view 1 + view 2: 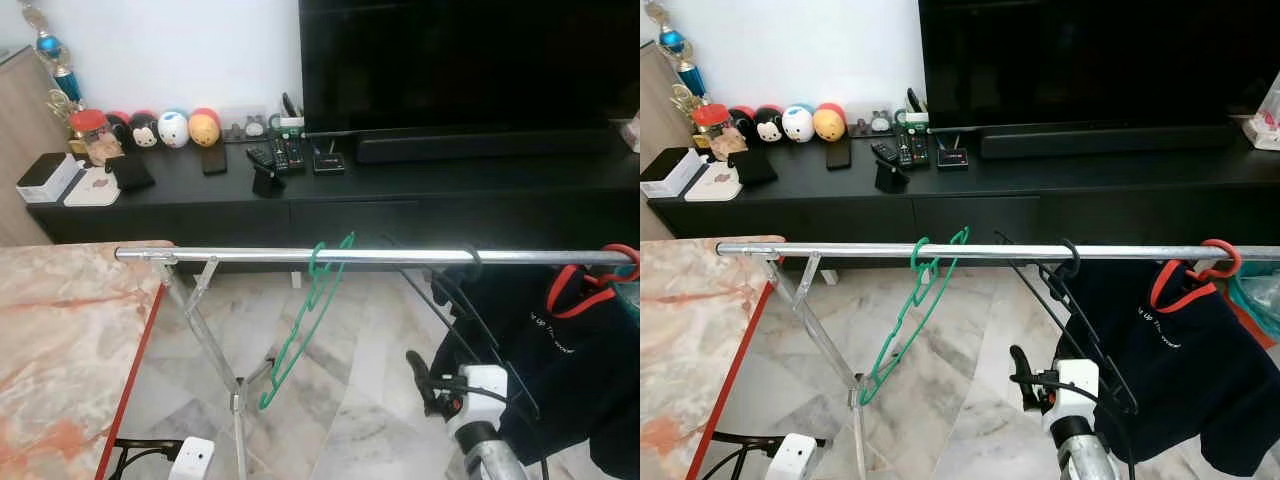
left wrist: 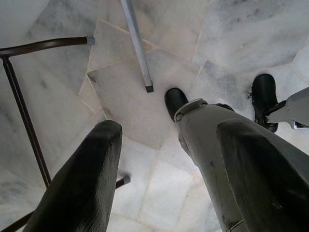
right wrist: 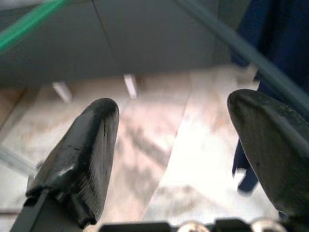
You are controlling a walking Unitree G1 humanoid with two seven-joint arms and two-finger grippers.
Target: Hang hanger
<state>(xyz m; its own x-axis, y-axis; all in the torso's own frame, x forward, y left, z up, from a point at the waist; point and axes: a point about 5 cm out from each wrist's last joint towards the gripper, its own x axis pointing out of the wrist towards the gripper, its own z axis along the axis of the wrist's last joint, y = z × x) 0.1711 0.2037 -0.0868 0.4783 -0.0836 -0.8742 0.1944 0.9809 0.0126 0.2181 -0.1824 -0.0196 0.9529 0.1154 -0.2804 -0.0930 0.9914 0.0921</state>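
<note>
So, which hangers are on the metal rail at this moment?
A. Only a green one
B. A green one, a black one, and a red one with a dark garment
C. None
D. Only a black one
B: on the metal rail hang the green hanger, the black hanger, and the red hanger carrying the dark garment.

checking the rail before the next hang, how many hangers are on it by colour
green hanger: 1
black hanger: 1
red hanger, holding the dark shirt: 1
total: 3
</note>
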